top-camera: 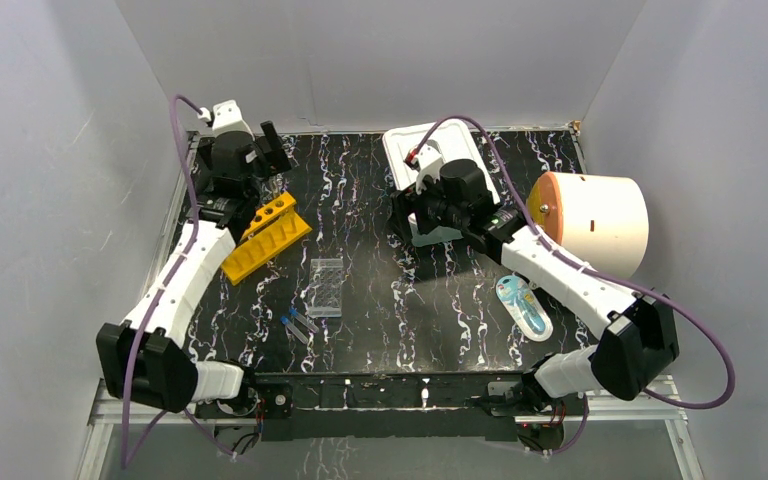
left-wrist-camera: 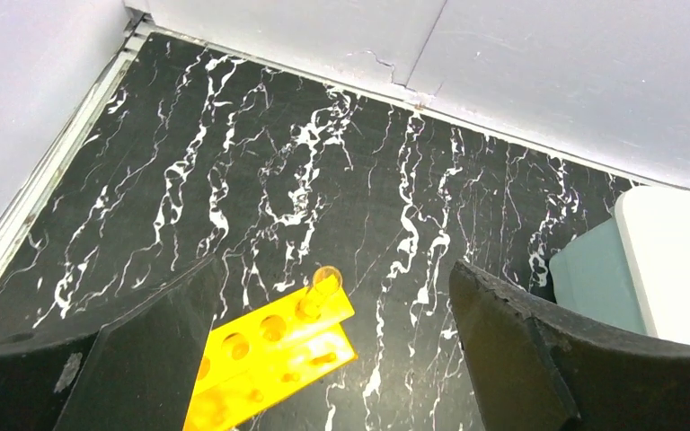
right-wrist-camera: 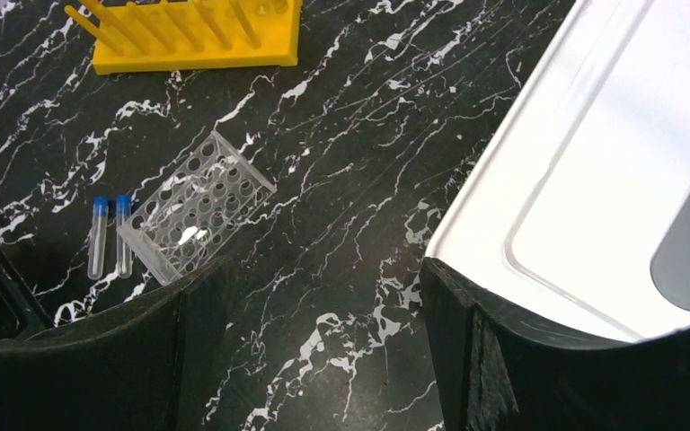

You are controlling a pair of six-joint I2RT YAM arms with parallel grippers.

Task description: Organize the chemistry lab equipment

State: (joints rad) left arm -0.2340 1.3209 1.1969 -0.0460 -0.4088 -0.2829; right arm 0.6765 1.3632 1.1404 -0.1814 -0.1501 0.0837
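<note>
The yellow-orange test-tube rack [top-camera: 266, 237] stands at the left of the table; a clear tube [left-wrist-camera: 326, 285] sits in its end hole. My left gripper [top-camera: 278, 160] is open and empty above the rack's far end [left-wrist-camera: 269, 346]. The clear well plate [top-camera: 327, 286] lies mid-table, also in the right wrist view [right-wrist-camera: 196, 208]. Two blue-capped tubes [top-camera: 298, 324] lie flat near it [right-wrist-camera: 110, 235]. My right gripper [top-camera: 407, 222] is open and empty beside the white-lidded box [right-wrist-camera: 611, 171]. Beaker, amber tubing and forceps are not visible.
The white-lidded box [top-camera: 410, 145] sits at the back centre under the right arm. A cream cylinder with an orange end [top-camera: 600, 220] lies at the right. A packaged item [top-camera: 525, 305] lies under the right forearm. Grey walls enclose the table.
</note>
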